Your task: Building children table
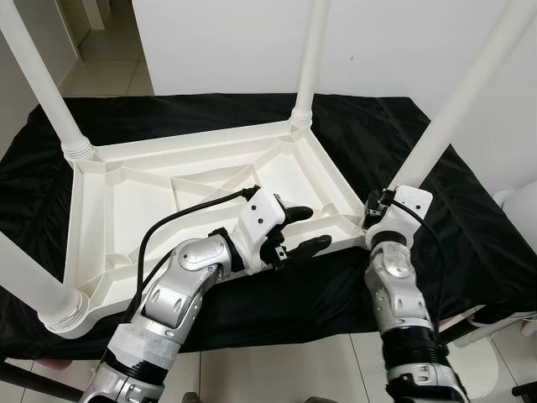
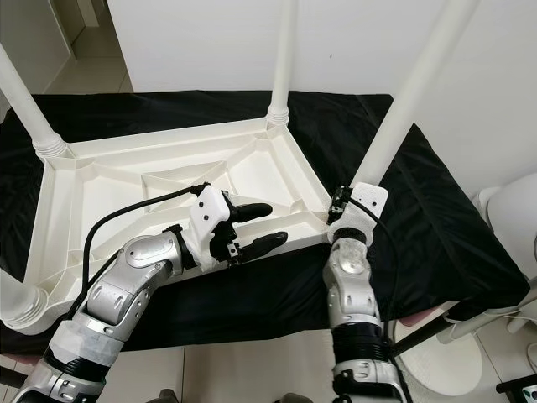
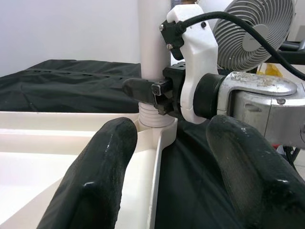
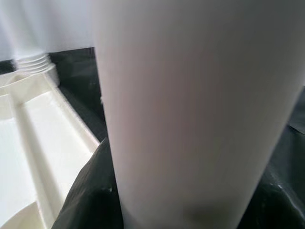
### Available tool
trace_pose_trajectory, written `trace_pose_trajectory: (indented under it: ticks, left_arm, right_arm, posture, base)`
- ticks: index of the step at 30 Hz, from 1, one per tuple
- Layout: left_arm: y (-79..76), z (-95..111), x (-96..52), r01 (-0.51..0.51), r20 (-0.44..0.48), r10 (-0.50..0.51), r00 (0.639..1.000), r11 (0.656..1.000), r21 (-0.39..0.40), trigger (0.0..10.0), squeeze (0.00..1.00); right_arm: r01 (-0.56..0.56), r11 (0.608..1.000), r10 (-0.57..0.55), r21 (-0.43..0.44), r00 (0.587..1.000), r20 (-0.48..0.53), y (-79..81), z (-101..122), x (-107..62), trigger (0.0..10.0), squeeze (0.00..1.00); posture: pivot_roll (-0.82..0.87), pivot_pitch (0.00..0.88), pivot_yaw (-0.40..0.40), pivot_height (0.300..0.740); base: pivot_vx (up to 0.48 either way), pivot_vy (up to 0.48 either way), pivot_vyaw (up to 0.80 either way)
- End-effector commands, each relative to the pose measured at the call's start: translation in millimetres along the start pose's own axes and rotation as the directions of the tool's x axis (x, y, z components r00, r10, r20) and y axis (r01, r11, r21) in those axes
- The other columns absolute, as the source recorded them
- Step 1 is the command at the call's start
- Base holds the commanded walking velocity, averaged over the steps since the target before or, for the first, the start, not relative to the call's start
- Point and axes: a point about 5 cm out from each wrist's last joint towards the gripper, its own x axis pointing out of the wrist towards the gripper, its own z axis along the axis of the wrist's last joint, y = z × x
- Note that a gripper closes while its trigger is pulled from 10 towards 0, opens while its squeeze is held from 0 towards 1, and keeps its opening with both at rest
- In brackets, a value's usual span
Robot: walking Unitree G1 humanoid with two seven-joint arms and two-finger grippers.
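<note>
Upside down, white children's table lies on black cloth, legs up. Right gripper clamped around near-right leg at base. Left gripper spread open, straddling table's near rim.

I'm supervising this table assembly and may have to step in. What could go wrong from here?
The right end effector grips the near-right leg low at its socket, so the long leg could tilt or bind while being seated. The left end effector hangs open over the upturned tabletop, not holding it, so the top might slide on the black cloth.
</note>
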Motion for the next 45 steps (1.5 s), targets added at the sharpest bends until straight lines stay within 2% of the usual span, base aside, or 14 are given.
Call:
trace_pose_trajectory:
  ticks: [1, 3, 8, 18, 30, 37, 41, 42, 43, 45]
  left_arm:
    - [-0.5, 1, 0.3, -0.029, 0.006, 0.029, 1.0, 1.0, 0.007, 10.0, 0.0]
    - [-0.6, 1, 0.4, -0.03, 0.006, 0.03, 1.0, 1.0, 0.006, 10.0, 0.0]
    - [-0.9, 1, 0.6, -0.032, 0.007, 0.032, 0.999, 0.999, 0.007, 10.0, 0.0]
    - [-1.7, 0, 0.2, -0.028, 0.007, 0.028, 1.0, 1.0, 0.009, 10.0, 0.0]
    - [-2.6, 0, 1.1, -0.025, 0.007, 0.025, 1.0, 1.0, 0.011, 10.0, 0.0]
    - [-2.6, 0, 1.0, -0.028, 0.007, 0.028, 1.0, 1.0, 0.009, 10.0, 0.0]
    - [-2.9, 0, 1.1, -0.029, 0.007, 0.029, 1.0, 1.0, 0.009, 10.0, 0.0]
    - [-3.0, 0, 1.0, -0.029, 0.006, 0.029, 1.0, 1.0, 0.01, 10.0, 0.0]
    - [-3.0, 0, 1.0, -0.029, 0.006, 0.029, 1.0, 1.0, 0.01, 10.0, 0.0]
    - [-3.0, 0, 1.0, -0.031, 0.005, 0.031, 0.999, 0.999, 0.011, 10.0, 0.0]
  right_arm:
    - [0.085, 0.996, -0.084, 0.004, 0.994, -0.067, -1.6, -14, -5.9, 10.0, 0.0]
    - [0.105, 0.994, -0.104, 0.004, 0.993, -0.059, 0.6, -14, -7.7, 10.0, 0.0]
    - [0.055, 0.998, -0.053, 0.031, 0.997, -0.055, 7.8, -14, -11.0, 10.0, 0.0]
    - [0.123, 0.992, -0.122, 0.022, 0.991, -0.051, -1.1, -11, -6.0, 10.0, 0.0]
    - [0.158, 0.987, -0.155, 0.032, 0.985, -0.079, -6.3, -8, 2.0, 10.0, 0.0]
    - [0.149, 0.989, -0.147, 0.017, 0.986, -0.078, -5.8, -8, 2.9, 10.0, 0.0]
    - [0.11, 0.993, -0.108, 0.036, 0.993, -0.054, -5.0, -6, 2.6, 10.0, 0.0]
    - [0.082, 0.996, -0.081, 0.041, 0.996, -0.021, -4.2, -2, 1.9, 10.0, 1.0]
    - [0.082, 0.996, -0.081, 0.041, 0.996, -0.021, -4.2, -2, 1.9, 10.0, 1.0]
    - [0.023, 0.999, -0.025, 0.041, 0.999, 0.047, -5.3, 6, 0.5, 10.0, 1.0]
  posture:
    - [0.01, 0.0, -0.028, 0.74]
    - [0.01, 0.0, -0.028, 0.74]
    - [0.02, 0.0, -0.033, 0.74]
    - [0.01, 0.0, -0.03, 0.74]
    - [0.02, 0.0, -0.031, 0.74]
    - [0.02, 0.0, -0.032, 0.74]
    - [0.02, 0.0, -0.033, 0.74]
    - [0.02, 0.0, -0.034, 0.74]
    - [0.02, 0.0, -0.034, 0.74]
    - [0.01, 0.0, -0.034, 0.74]
  base:
    - [0.0, 0.0, 0.0]
    - [0.0, 0.0, 0.0]
    - [0.0, 0.0, 0.0]
    - [0.0, 0.0, 0.0]
    - [0.0, 0.0, 0.0]
    - [0.0, 0.0, 0.0]
    - [0.0, 0.0, 0.0]
    - [0.0, 0.0, 0.0]
    - [0.0, 0.0, 0.0]
    - [0.0, 0.0, 0.0]
